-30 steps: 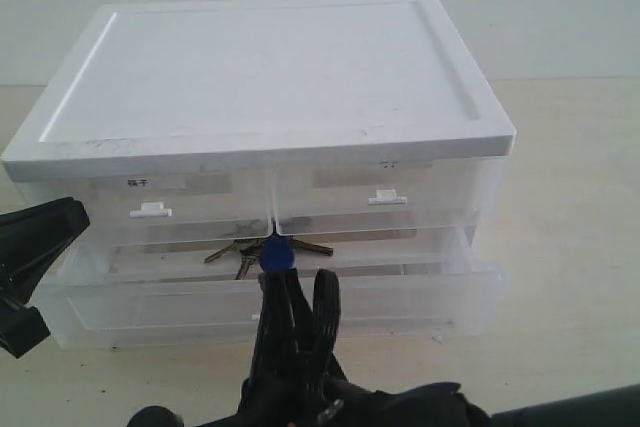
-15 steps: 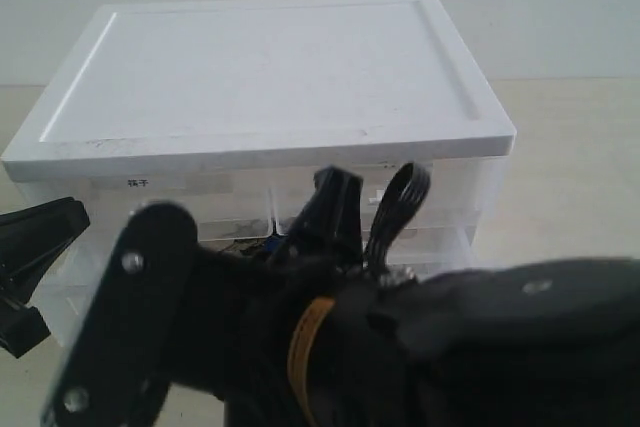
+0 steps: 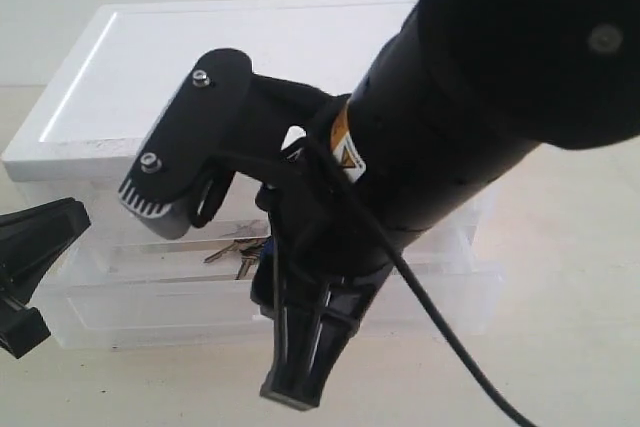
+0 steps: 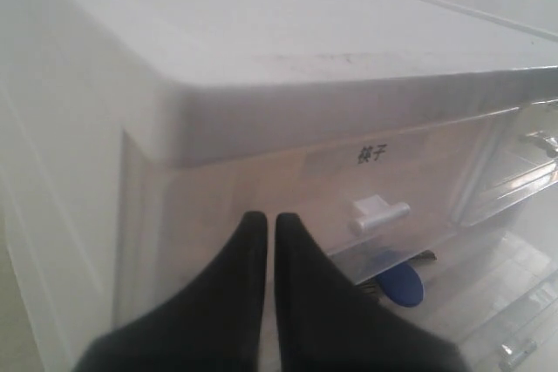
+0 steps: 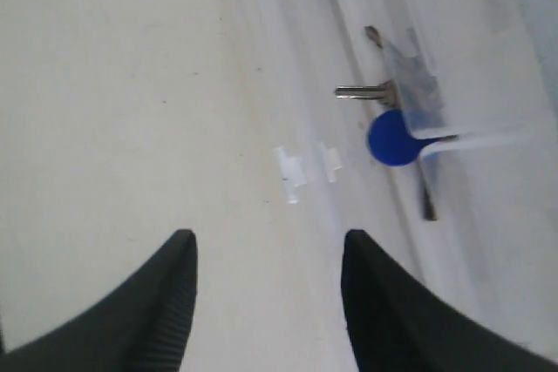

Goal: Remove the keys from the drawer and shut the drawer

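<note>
The keys (image 3: 236,251), silver with a blue fob, lie in the drawer (image 3: 140,309), the lowest tier of the cabinet, which stands pulled out. My right gripper (image 3: 298,389) points down in front of the drawer's front wall, open and empty. In the right wrist view the right gripper (image 5: 268,246) hovers over the table short of the drawer's white tab handle (image 5: 305,167), with the keys (image 5: 397,137) beyond it. My left gripper (image 4: 264,219) is shut and empty beside the cabinet's left corner, and the blue fob (image 4: 401,285) shows past it.
The white-topped cabinet (image 3: 150,57) fills the middle of the table. Its upper left drawer has a white handle (image 4: 379,213) under a label. The right arm (image 3: 470,117) blocks much of the exterior view. The left gripper (image 3: 45,235) sits at the left edge.
The right arm has swung up in front of the camera and its gripper has opened, now pointing down before the drawer. The keys and the left gripper have not moved.
</note>
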Motion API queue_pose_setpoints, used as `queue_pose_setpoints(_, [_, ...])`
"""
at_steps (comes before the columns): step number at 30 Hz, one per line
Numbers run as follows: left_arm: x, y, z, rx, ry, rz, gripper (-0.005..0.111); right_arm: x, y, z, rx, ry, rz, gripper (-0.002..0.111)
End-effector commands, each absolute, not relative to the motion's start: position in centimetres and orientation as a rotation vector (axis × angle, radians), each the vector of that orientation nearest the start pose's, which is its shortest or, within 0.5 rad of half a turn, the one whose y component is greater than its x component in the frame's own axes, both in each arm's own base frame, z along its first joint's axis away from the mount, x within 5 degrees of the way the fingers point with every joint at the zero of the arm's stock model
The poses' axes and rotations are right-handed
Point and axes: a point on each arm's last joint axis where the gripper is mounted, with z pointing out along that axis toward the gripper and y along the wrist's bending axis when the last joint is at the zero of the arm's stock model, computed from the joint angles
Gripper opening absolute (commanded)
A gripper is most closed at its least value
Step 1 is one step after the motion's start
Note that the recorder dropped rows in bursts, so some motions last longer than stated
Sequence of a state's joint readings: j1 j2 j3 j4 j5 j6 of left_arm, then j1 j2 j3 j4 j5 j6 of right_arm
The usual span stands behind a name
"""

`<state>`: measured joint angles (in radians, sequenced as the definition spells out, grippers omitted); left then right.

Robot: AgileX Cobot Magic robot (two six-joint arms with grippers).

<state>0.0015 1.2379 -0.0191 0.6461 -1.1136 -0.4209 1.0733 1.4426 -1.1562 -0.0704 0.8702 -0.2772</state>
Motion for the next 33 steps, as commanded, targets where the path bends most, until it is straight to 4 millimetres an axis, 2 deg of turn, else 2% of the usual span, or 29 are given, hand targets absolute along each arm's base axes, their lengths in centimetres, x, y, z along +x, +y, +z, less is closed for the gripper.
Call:
queue_pose_setpoints(1, [14.8, -4.9, 17.7, 0.347, 1.649, -0.555, 0.005, 15.5, 26.0, 30.0, -1.77, 1.904, 0.079, 0.046])
queue_pose_setpoints(8, [14.7, -5.0, 17.6, 0.372, 1.657, -0.56, 0.005, 16.6, 27.4, 26.7, -1.878, 1.919, -0.024, 0.046])
queue_pose_setpoints(12, [14.7, -5.0, 17.6, 0.369, 1.661, -0.565, 0.005, 17.4, 27.8, 26.2, -1.9, 1.849, -0.1, 0.046])
queue_pose_setpoints(17, [14.7, -5.1, 17.7, 0.369, 1.651, -0.569, 0.005, 17.6, 28.2, 25.7, -1.9, 1.838, -0.098, 0.045])
queue_pose_setpoints(21, [14.7, -5.1, 17.7, 0.369, 1.653, -0.568, 0.005, 17.7, 28.6, 24.5, -1.92, 1.876, -0.104, 0.038])
queue_pose_setpoints(28, [14.7, -5.1, 17.6, 0.369, 1.659, -0.565, 0.005, 17.5, 28.9, 22.9, -1.955, 1.96, -0.073, 0.037])
queue_pose_setpoints(33, [14.7, -5.1, 17.6, 0.369, 1.661, -0.565, 0.005, 16.9, 29.0, 23.1, -1.994, 1.956, 0.013, 0.037])
